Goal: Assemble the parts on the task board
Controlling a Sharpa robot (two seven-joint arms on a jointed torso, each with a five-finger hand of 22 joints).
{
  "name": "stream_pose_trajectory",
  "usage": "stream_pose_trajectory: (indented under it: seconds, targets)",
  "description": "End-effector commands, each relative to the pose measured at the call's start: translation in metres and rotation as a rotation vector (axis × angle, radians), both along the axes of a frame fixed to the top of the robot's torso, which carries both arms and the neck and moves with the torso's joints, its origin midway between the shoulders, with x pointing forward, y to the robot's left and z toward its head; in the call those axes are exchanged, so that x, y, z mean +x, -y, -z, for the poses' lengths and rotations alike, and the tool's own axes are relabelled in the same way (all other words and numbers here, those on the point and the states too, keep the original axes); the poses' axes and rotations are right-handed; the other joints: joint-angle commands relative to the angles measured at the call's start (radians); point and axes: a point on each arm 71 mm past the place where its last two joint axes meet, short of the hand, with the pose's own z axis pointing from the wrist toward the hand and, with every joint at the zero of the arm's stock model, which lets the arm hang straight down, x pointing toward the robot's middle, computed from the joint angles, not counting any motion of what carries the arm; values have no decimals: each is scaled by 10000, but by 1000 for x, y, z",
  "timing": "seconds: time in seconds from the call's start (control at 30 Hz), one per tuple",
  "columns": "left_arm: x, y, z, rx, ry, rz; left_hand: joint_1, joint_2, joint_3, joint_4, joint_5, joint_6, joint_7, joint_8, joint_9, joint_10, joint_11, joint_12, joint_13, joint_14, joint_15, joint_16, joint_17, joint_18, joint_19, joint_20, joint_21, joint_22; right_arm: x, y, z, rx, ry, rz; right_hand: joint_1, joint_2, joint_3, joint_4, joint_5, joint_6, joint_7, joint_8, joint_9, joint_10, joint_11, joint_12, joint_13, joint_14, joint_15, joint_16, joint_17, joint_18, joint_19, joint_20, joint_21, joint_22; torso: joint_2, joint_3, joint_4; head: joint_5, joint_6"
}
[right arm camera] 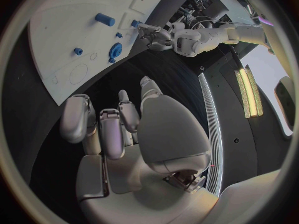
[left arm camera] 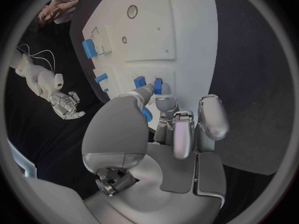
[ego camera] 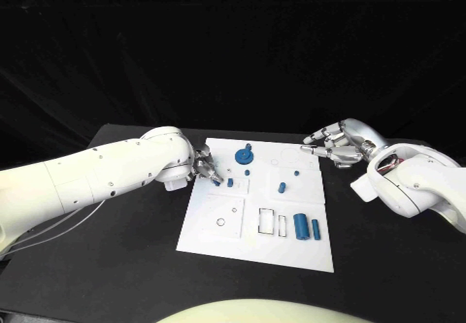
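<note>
Showing no lettering (task board [ego camera: 219, 225])

Bright overhead light, dark bkgd, wrist views w/ fisheye-bent edges.

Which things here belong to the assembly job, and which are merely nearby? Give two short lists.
Belonging to the job:
- task board
- round blue part
- small blue parts
- larger blue parts
- left hand, fingers at a small blue part on the board's edge
- right hand, held off the board

Merely nearby:
- black table
</note>
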Motion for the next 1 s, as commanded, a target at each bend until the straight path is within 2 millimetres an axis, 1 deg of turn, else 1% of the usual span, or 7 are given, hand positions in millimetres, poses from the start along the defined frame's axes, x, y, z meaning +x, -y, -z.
stream_pose_trajectory:
  seconds: [0.03,0.2,0.33,0.47,0.63,0.73,1.0]
  targets:
    - [-3,2,3,241,-317,283,-66,-14,-5,43,-36,101,-6,19,-4,59,-30,-10,-16,971,-79,27,2386,-150,67,19,34,15,-1,-1,1,-36,-34,-126,-82,7,-68,-5,29,-17,-53,55,14,3,-28,-41,9,590,-74,-34,679,109,-27,-18,-33,6,2,-3,5,2,-7]
    - [-3,2,3,270,-337,279,-91,-30,-9,56,-36,108,-7,23,-5,62,-31,-11,-19,971,-80,28,2387,-149,65,19,32,11,-1,-1,1,-39,-39,-118,-82,7,-68,-5,29,-17,-53,55,14,3,-28,-41,9,590,-74,-34,679,109,-27,-18,-33,6,1,-6,14,-4,-22]
    - [-3,1,3,277,-338,271,-91,-30,-9,56,-36,108,-7,23,-5,62,-31,-11,-19,971,-80,28,2387,-149,65,19,32,11,-1,-1,1,-39,-39,-119,-82,7,-68,-5,29,-17,-53,55,14,3,-28,-41,9,590,-74,-34,679,109,-27,-18,-33,6,4,-7,1,14,-24]
    - [-3,1,3,274,-325,254,-105,-38,-11,64,-36,112,-8,26,-6,60,-31,-17,-27,971,-81,28,2387,-150,68,18,34,16,-1,-1,1,-38,-37,-124,-82,7,-68,-5,29,-17,-53,55,14,3,-28,-41,9,590,-74,-34,679,109,-27,-18,-33,6,1,-1,-2,13,-33]
    - [-2,2,3,300,-289,239,-127,-40,-12,79,-35,117,-8,29,-7,60,-31,-22,-34,971,-81,27,2387,-149,66,17,32,12,-1,-1,1,-37,-37,-127,-82,7,-68,-5,29,-17,-53,55,14,3,-28,-41,9,590,-74,-34,679,109,-27,-18,-33,6,4,-3,0,10,-45]
    - [-2,3,3,312,-286,246,-154,-41,-12,99,-34,122,-8,32,-8,63,-31,-22,-35,971,-81,27,2387,-150,68,16,34,16,-1,-1,1,-37,-36,-127,-82,7,-68,-5,29,-17,-53,55,14,3,-28,-41,9,590,-74,-34,679,109,-27,-18,-33,6,-3,3,-1,12,-51]
    - [-3,5,4,421,-397,295,-402,-127,-88,270,-41,153,-3,56,-17,82,-28,-28,-61,973,-80,30,2390,-158,90,13,55,56,-1,-1,1,-36,-38,-125,-90,13,-83,-1,46,-13,-55,64,17,-10,-29,-55,-8,585,-75,-53,653,114,-34,-20,-58,-8,-3,3,-3,11,-55]
